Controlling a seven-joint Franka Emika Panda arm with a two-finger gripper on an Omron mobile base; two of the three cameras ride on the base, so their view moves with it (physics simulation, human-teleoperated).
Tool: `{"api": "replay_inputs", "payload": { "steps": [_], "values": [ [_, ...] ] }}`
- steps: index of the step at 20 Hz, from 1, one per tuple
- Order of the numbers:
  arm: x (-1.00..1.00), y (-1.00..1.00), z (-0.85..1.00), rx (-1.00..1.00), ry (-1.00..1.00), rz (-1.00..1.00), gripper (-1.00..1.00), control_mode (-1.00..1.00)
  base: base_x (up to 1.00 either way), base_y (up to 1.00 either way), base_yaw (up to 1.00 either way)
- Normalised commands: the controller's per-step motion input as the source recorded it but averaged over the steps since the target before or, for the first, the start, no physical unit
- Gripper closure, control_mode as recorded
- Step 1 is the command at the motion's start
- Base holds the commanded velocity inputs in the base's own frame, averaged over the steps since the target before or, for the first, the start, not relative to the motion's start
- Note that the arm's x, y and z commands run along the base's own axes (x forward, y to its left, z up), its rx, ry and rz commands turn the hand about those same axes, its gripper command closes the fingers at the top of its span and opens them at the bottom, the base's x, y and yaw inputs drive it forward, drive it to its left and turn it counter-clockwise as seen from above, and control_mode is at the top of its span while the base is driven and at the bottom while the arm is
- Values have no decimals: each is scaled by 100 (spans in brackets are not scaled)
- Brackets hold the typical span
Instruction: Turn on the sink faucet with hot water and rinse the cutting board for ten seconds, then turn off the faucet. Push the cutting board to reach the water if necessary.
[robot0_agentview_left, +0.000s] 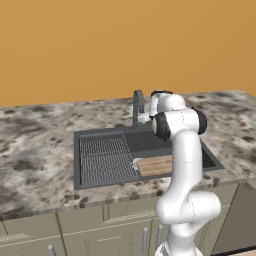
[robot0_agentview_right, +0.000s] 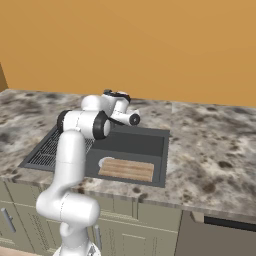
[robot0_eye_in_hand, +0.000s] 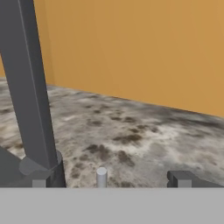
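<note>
The dark grey sink (robot0_agentview_left: 150, 141) is set in the stone counter. The light-brown cutting board (robot0_agentview_left: 154, 165) (robot0_agentview_right: 126, 169) lies flat at the near side of the basin. Behind the basin rises the faucet (robot0_agentview_left: 137, 106), and its stem (robot0_eye_in_hand: 27, 92) stands close at the left of the hand view. A small grey lever (robot0_eye_in_hand: 101, 177) sits between my fingertips. My gripper (robot0_eye_in_hand: 112, 180) is open, level with the faucet's base, with nothing held. My arm hides the right end of the board in the left base view. No water is running.
The ribbed drainboard (robot0_agentview_left: 104, 159) (robot0_agentview_right: 49, 147) fills the left part of the sink. Mottled stone counter (robot0_agentview_right: 210, 150) spreads to both sides, backed by an orange wall (robot0_agentview_left: 100, 45). Cabinet fronts (robot0_agentview_left: 100, 230) lie below the counter edge.
</note>
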Motion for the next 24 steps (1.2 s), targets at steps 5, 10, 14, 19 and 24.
{"api": "replay_inputs", "payload": {
  "steps": [5, 10, 14, 19, 24],
  "values": [
    [0, 0, 0, 0, 0, 0, -100, -100, 0, 0, 0],
    [0, 0, 0, 0, 0, 0, -100, -100, 0, 0, 0],
    [0, 0, 0, 0, 0, 0, -100, -100, 0, 0, 0],
    [0, 0, 0, 0, 0, 0, -100, -100, 0, 0, 0],
    [0, 0, 0, 0, 0, 0, 100, -100, 0, 0, 0]
  ]
}}
